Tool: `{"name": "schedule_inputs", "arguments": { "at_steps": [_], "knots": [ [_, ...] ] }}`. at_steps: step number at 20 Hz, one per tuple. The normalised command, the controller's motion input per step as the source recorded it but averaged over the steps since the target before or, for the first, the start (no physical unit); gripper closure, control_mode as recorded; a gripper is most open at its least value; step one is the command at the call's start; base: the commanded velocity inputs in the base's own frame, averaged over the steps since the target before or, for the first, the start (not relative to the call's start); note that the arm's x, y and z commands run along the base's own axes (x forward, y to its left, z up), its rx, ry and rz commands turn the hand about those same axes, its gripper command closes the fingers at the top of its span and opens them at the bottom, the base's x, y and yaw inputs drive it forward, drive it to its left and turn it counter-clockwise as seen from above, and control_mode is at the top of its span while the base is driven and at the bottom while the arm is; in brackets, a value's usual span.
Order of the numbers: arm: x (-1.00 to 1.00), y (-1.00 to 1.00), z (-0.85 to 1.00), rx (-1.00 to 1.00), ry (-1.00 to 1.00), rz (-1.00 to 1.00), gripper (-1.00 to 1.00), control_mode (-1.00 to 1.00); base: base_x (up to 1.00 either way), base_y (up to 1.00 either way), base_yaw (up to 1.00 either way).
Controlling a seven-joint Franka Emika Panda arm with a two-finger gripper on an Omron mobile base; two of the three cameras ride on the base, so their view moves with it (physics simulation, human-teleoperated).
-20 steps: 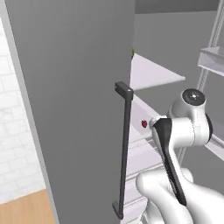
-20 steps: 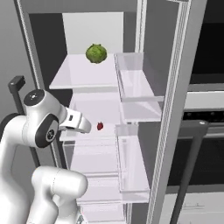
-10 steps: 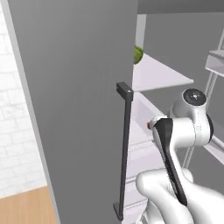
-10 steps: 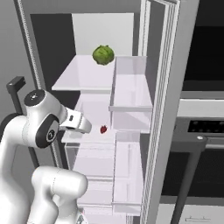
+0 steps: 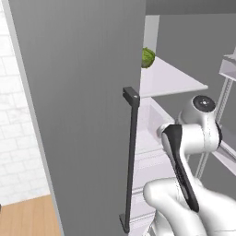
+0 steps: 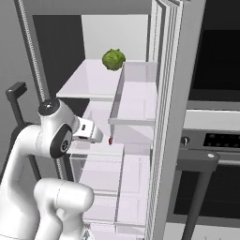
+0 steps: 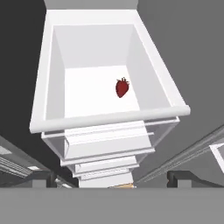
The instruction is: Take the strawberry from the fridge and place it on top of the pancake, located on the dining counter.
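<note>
Strawberry point(image 7: 123, 88) lies right of centre in the hand view, on a white fridge point(image 6: 136, 93) shelf point(image 7: 96, 92). We aim the gripper point(image 7: 111, 178) there to line up; fingertips stand apart, holding nothing.
</note>
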Motion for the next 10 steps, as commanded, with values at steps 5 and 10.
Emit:
{"name": "schedule_inputs", "arguments": {
  "at_steps": [5, 10],
  "knots": [
    [0.82, -0.03, -0.64, 0.02, 0.01, 0.11, -1.00, -1.00, 0.00, 0.00, 0.00],
    [0.62, -0.14, -0.50, 0.00, 0.13, 0.01, -1.00, -1.00, 0.00, 0.00, 0.00]
  ]
}}
